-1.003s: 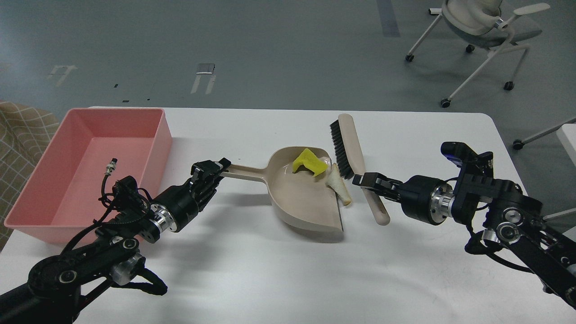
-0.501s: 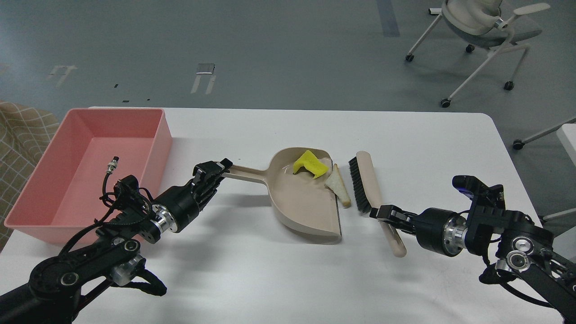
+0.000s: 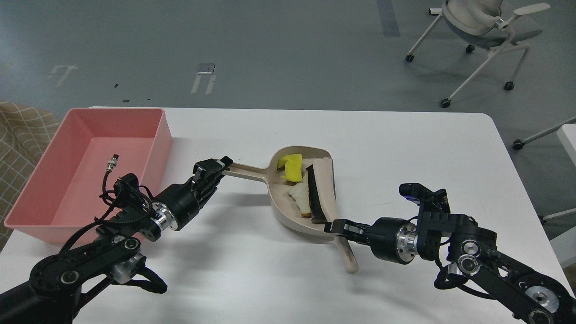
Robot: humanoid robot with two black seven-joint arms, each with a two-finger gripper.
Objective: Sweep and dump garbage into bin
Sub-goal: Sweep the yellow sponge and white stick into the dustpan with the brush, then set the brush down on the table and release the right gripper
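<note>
A bright yellow notched sponge-like scrap (image 3: 291, 166) lies just left of the frame's centre, inside a beige dustpan. Just below it, touching, a thin off-white slice with tan crust (image 3: 301, 196) lies flat. At the left edge, a large shallow pink plastic tub with rounded corners (image 3: 63, 211) sits upright on the white counter.

Just past the black left gripper (image 3: 219, 164), the dustpan (image 3: 288, 211) is beige, and in it lie a bright yellow scrap (image 3: 291, 166) and an off-white slice (image 3: 300, 197) with a tan crust. The brush (image 3: 325, 193) gripped by the black right gripper (image 3: 336, 226) is beige with black bristles. Left of the left gripper sits the pink bin (image 3: 159, 135), on a white table (image 3: 405, 148).
</note>
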